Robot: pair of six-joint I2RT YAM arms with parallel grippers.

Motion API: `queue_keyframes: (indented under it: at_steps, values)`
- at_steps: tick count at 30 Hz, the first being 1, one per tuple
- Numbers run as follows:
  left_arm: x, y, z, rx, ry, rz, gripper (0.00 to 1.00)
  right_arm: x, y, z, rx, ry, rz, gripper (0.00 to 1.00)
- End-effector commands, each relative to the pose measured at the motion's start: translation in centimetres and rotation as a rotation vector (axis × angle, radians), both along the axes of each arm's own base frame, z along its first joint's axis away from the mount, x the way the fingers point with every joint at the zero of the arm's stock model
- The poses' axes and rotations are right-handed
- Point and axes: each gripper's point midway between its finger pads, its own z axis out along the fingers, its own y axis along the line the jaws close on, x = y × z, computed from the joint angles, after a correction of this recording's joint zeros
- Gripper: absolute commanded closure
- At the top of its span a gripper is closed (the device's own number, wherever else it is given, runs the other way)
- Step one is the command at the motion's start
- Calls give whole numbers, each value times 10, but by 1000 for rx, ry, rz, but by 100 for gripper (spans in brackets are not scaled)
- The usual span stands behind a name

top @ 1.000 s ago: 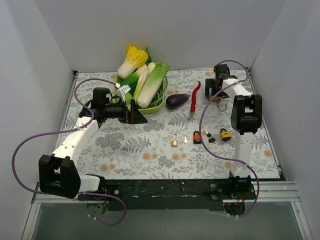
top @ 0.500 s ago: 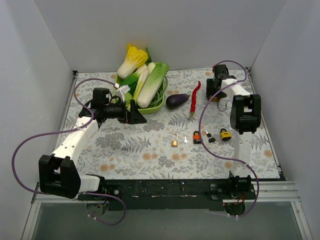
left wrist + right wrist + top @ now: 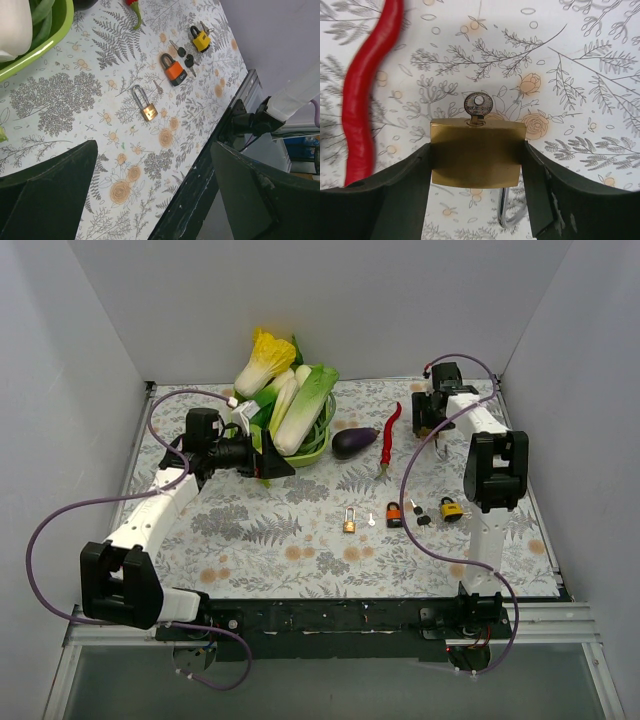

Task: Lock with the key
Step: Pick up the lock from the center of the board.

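My right gripper (image 3: pixel 477 165) is shut on a brass padlock (image 3: pixel 477 152), gripping its body by the two sides above the far right of the mat. A key (image 3: pixel 478 106) sits in the padlock's keyhole, and the shackle (image 3: pixel 512 212) hangs below. In the top view this gripper (image 3: pixel 432 430) is beside the red chilli. My left gripper (image 3: pixel 272 462) is open and empty by the green basket; in the left wrist view (image 3: pixel 155 200) its fingers (image 3: pixel 45 195) stand wide apart.
A small brass padlock (image 3: pixel 350 522), a silver key (image 3: pixel 371 521), an orange padlock (image 3: pixel 394 515), black-headed keys (image 3: pixel 418 512) and a yellow padlock (image 3: pixel 451 508) lie mid-mat. A green basket (image 3: pixel 318 445) of cabbages, an eggplant (image 3: pixel 353 442) and a red chilli (image 3: pixel 388 435) are behind them.
My right gripper has moved slightly towards the back wall with the padlock. My left gripper has shifted a little towards the basket.
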Motion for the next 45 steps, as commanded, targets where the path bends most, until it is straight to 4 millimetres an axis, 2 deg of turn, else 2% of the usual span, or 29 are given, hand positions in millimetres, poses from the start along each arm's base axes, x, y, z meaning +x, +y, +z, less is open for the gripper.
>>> queue_keyframes:
  at_steps: [1,2,3,4,5,7,8,12,14,15,17,18,20,21,23,24,25,26,27,29,32,35,39,41,45]
  values:
    - [12,-2,18,-32,-49,16,2,19,11,113,56,-257,53,99]
    - [14,-2,17,-32,-33,37,2,16,14,127,81,-281,62,99]
    - [15,-1,16,-37,-27,48,2,11,16,128,94,-283,64,99]
    - [15,-1,16,-44,-20,53,2,9,24,135,145,-298,65,99]
    - [13,-2,18,-63,-1,67,2,3,31,153,190,-326,80,99]
    - [14,-4,19,-91,-21,79,2,-5,44,166,283,-327,61,99]
    - [14,-4,22,-104,-28,91,2,-11,52,180,331,-339,65,99]
    - [22,-4,39,-172,-93,177,2,-29,83,209,441,-348,46,99]
    - [24,-6,35,-179,-93,211,3,-39,93,220,498,-344,8,99]
    - [23,-13,39,-191,-108,210,3,-44,105,222,516,-337,8,99]
    - [26,-20,37,-185,-117,253,3,-53,117,226,534,-331,-10,99]
    - [21,-36,38,-178,-138,231,2,-60,131,226,567,-313,-19,99]
    - [31,-45,37,-125,-199,284,2,-71,147,226,619,-285,-13,99]
    - [25,-60,35,-114,-204,265,2,-76,159,229,675,-265,-28,99]
    - [36,-68,25,-65,-218,319,2,-86,173,230,736,-226,-22,99]
    - [32,-81,21,-54,-226,299,2,-90,181,230,769,-200,-33,99]
    - [34,-86,19,-42,-233,307,2,-93,186,230,781,-188,-29,99]
    - [44,-89,13,-8,-251,336,2,-96,191,231,789,-180,-25,99]
    - [40,-101,9,9,-261,324,2,-102,199,231,798,-166,-16,99]
    - [46,-110,0,57,-279,341,2,-107,207,233,813,-156,-9,99]
    - [44,-137,3,109,-353,336,2,-117,221,232,817,-135,0,99]
    - [47,-141,-5,160,-368,364,2,-121,225,227,828,-107,-9,99]
    - [41,-154,-2,174,-426,327,4,-125,230,223,828,-89,-5,99]
    - [35,-164,-1,180,-455,307,9,-126,232,222,833,-83,-3,99]
    - [43,-168,-8,256,-479,333,23,-133,240,227,844,-80,18,99]
